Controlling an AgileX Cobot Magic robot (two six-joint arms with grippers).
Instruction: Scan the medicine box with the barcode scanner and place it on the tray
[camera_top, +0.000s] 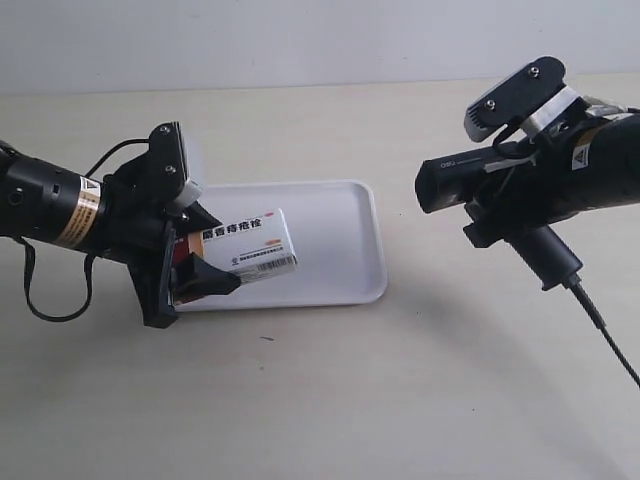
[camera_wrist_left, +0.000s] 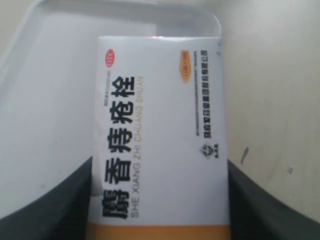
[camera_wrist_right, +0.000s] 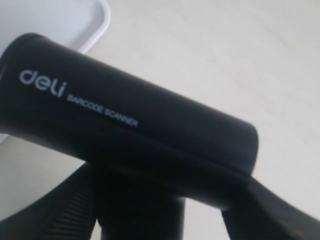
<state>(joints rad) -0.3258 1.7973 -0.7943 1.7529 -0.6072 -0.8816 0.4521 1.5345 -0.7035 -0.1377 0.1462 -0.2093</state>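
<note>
The white medicine box (camera_top: 247, 247) (camera_wrist_left: 160, 135) with Chinese lettering is held above the white tray (camera_top: 340, 240) (camera_wrist_left: 50, 100), its barcode side facing front. My left gripper (camera_top: 190, 268) (camera_wrist_left: 159, 200), the arm at the exterior view's left, is shut on the box's banded end, black fingers (camera_wrist_left: 55, 205) pressing both sides. At the exterior view's right, my right gripper (camera_top: 505, 215) (camera_wrist_right: 165, 200) is shut on the black barcode scanner (camera_top: 470, 180) (camera_wrist_right: 130, 125), held in the air with its head pointing toward the box. The scanner's handle (camera_top: 548, 255) slants down.
The scanner's black cable (camera_top: 610, 335) trails toward the lower right over the beige tabletop (camera_top: 330, 390). A black cable loop (camera_top: 45, 295) hangs under the arm at the left. A pale wall (camera_top: 300, 40) runs behind the table.
</note>
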